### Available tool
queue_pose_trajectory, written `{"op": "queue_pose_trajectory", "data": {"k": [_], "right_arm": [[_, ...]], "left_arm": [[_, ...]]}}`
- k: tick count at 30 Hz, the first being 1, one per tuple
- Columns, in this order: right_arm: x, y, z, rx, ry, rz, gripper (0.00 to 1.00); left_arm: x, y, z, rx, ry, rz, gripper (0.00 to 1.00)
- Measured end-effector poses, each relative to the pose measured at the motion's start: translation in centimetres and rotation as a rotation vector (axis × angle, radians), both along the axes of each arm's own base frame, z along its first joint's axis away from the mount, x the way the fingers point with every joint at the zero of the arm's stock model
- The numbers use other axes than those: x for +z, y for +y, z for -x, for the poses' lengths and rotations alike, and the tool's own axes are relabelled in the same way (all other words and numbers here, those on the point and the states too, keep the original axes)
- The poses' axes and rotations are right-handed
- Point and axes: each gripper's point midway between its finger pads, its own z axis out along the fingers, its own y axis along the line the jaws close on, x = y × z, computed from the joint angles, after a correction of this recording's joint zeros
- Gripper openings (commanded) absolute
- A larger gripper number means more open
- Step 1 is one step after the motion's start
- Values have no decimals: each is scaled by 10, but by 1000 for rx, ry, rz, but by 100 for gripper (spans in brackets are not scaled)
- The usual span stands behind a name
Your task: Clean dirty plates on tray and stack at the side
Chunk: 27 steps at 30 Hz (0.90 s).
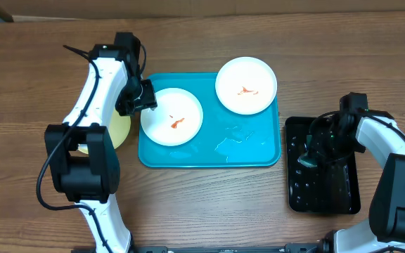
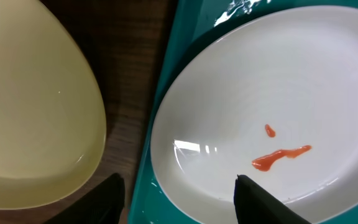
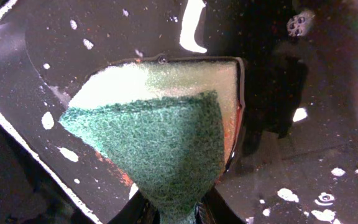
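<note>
Straddling white plate rim, spread left fingers; right fingers pinching sponge.

Plates glossy, smooth; tray glossy plastic; table matt wood; sponge rough fibre w/ foam

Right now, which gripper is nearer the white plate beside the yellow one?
Left. The left gripper is at that white plate's left rim, jaws apart. The right gripper is far to its right, over the black tray, holding a sponge.

Overhead looks straight down; close left wrist shares one white plate.
</note>
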Motion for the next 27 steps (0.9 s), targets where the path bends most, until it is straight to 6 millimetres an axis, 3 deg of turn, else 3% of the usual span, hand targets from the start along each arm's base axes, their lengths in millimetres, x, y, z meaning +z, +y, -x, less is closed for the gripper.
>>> {"op": "queue_pose_trajectory", "data": {"k": [12, 27], "right_arm": [[0, 0, 0, 0, 0, 0, 20], [0, 0, 0, 0, 1, 0, 20]], "left_arm": [[-41, -2, 20, -3, 45, 19, 54], [-43, -24, 24, -45, 51, 51, 55]]}}
